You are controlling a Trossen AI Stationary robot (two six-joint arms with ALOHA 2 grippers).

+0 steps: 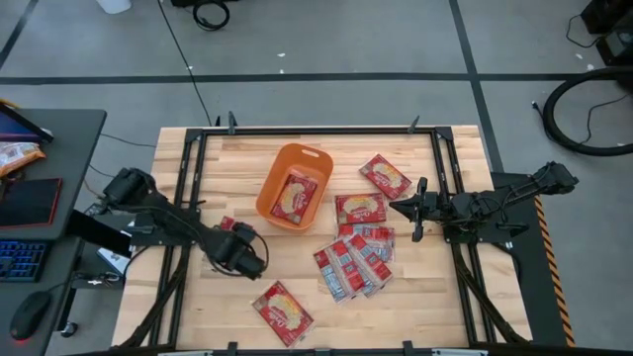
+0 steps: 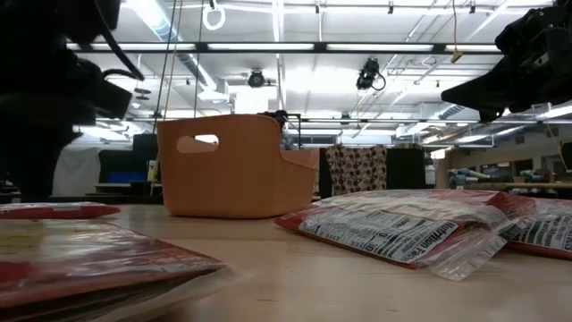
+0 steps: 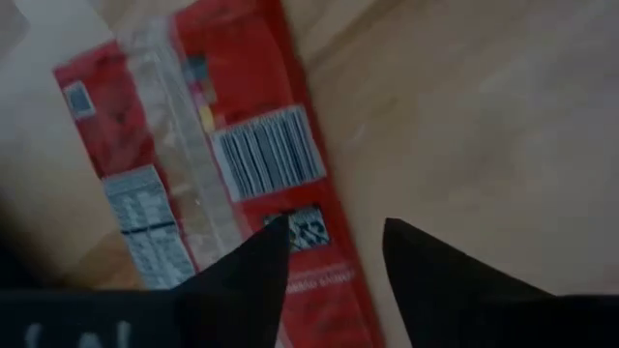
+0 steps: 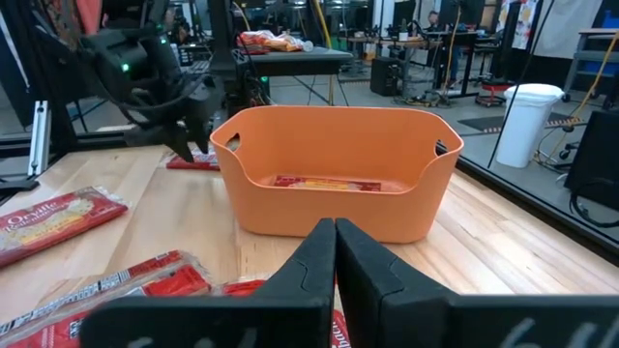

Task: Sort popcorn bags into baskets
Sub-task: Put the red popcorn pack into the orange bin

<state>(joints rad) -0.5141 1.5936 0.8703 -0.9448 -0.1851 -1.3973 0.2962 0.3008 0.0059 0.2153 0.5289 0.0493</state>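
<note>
Wooden table [image 1: 435,307], grey floor [image 1: 326,40], orange basket [image 1: 293,186]

We see the orange basket [image 1: 272,186] holding one red packet [image 1: 295,196]; loose red packets [image 1: 358,255] lie flat from its 3 to 5 o'clock, one [image 1: 283,312] at 6 o'clock.

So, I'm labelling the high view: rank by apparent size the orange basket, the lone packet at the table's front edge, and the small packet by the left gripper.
Largest to smallest, as seen from above:
1. Orange basket
2. Lone packet at the front edge
3. Packet by the left gripper, partly hidden by the left gripper, so its full size is unsure
</note>
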